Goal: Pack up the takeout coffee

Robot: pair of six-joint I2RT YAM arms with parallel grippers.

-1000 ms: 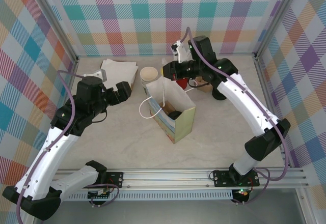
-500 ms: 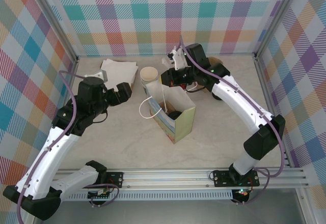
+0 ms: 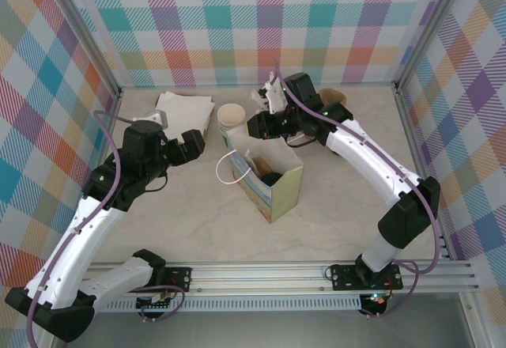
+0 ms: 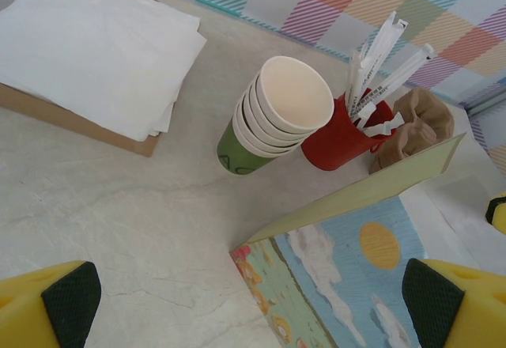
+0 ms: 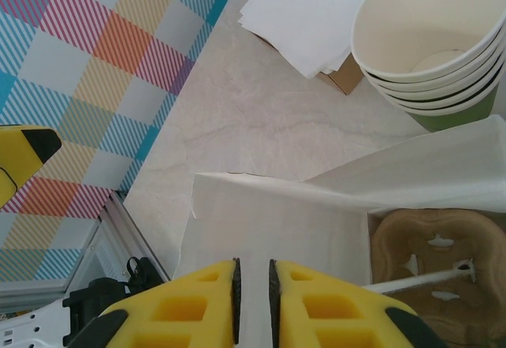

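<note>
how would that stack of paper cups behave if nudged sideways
Probably light: the stack of paper cups looks empty, so a nudge would likely slide it. It stands tall on a narrow base, so it may tip, perhaps against the red cup.

The overhead camera is sitting high over the near edge of the table [image 3: 190, 213], looking down and forward, taking in the whole surface from a distance. The left wrist camera is hanging low and close, facing forward and down at the napkins [image 4: 87, 47], the cup stack [image 4: 288, 103], the red cup [image 4: 336, 138] and the printed outer side of the paper bag [image 4: 348, 269]. The right wrist camera is hovering just above that bag's mouth, peering steeply down, very near. All three views are sharing the cup stack, napkins and bag.
</note>
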